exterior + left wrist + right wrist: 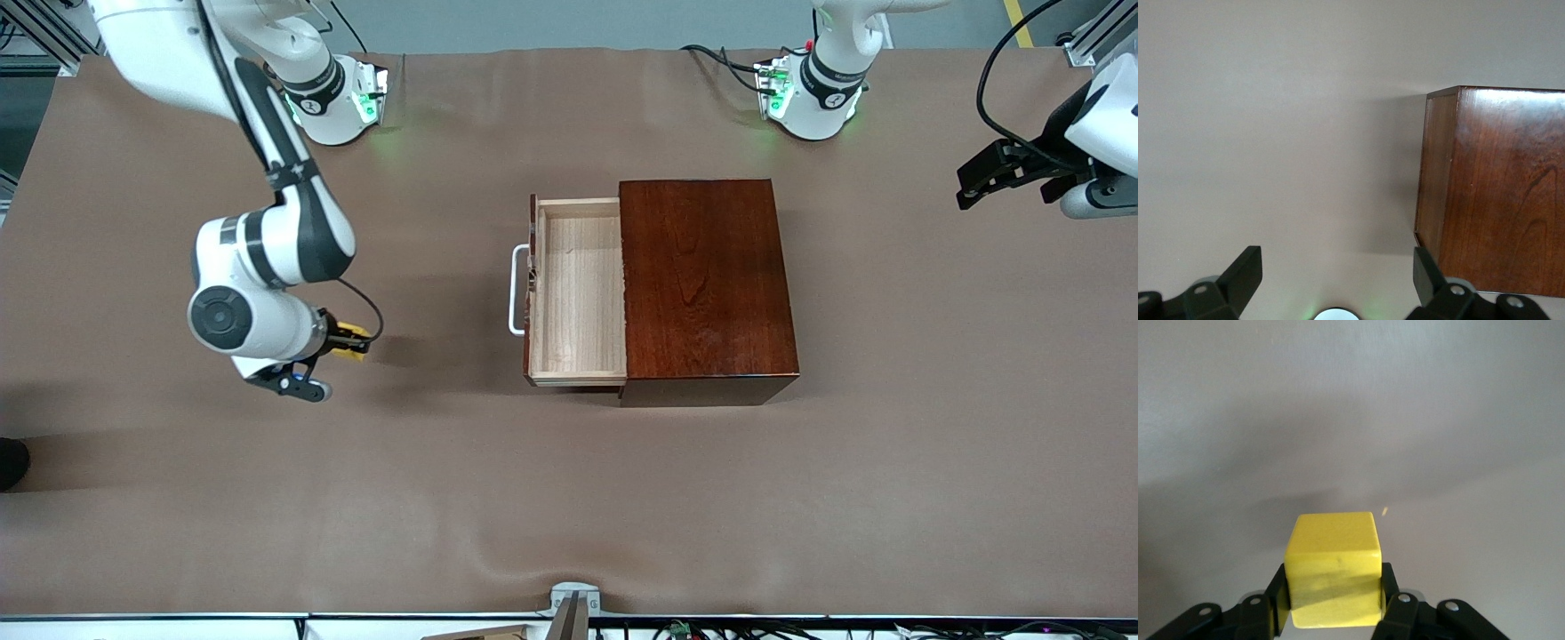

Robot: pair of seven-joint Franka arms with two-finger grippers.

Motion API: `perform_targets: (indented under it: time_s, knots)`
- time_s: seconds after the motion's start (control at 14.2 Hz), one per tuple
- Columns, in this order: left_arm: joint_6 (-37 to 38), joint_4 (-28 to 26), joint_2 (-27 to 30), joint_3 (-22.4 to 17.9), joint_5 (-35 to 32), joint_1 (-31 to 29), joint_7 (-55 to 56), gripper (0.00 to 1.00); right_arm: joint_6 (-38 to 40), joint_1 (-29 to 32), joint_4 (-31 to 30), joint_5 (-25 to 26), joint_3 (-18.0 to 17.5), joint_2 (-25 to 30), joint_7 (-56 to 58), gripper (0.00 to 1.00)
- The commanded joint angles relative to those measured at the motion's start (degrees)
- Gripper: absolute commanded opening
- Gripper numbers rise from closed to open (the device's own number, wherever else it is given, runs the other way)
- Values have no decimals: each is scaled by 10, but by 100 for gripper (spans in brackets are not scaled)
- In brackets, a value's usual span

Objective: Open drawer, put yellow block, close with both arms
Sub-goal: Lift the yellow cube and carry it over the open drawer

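The dark reddish-brown wooden box point(707, 284) stands mid-table with its pale-wood drawer point(578, 293) pulled open toward the right arm's end; the tray is empty and its white handle point(516, 289) sticks out. My right gripper point(353, 342) is shut on the yellow block point(356, 336) above the table, between the right arm's end and the drawer. The block fills the jaws in the right wrist view point(1333, 570). My left gripper point(982, 178) is open and empty, up at the left arm's end. The left wrist view shows the box's corner point(1495, 193) and open fingers point(1245, 270).
The brown table cover point(569, 498) lies bare around the box. The arms' green-lit bases point(338, 98) point(813, 93) stand at the table's edge farthest from the front camera. A small metal bracket point(573, 604) sits at the edge nearest it.
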State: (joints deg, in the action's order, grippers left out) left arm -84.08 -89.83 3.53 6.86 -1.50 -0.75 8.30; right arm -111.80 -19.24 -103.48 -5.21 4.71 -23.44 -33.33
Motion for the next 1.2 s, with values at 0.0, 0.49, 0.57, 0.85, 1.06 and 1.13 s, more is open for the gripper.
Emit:
perform_targets:
  time_s: [0.0,0.49,0.57,0.85,1.06,1.13]
  knots:
    - [-6,-10,12,6,4,-11,-14,100,63,-51,34,-11,4,15,-143,0]
    - [-8,-10,11,6,4,-11,-14,100,139,-125,109,-57,4,16,-353,0]
    - [-8,-10,11,6,5,-11,-14,100,142,-134,119,-65,3,16,-386,0]
    - [-8,-10,11,6,6,-11,-14,100,143,-163,143,-102,4,16,-496,0]
    - [-6,-9,14,3,6,-12,-23,100,126,-186,149,-126,5,15,-581,0]
    - [-5,-10,15,3,6,-12,-27,100,114,-187,150,-141,5,15,-602,0]
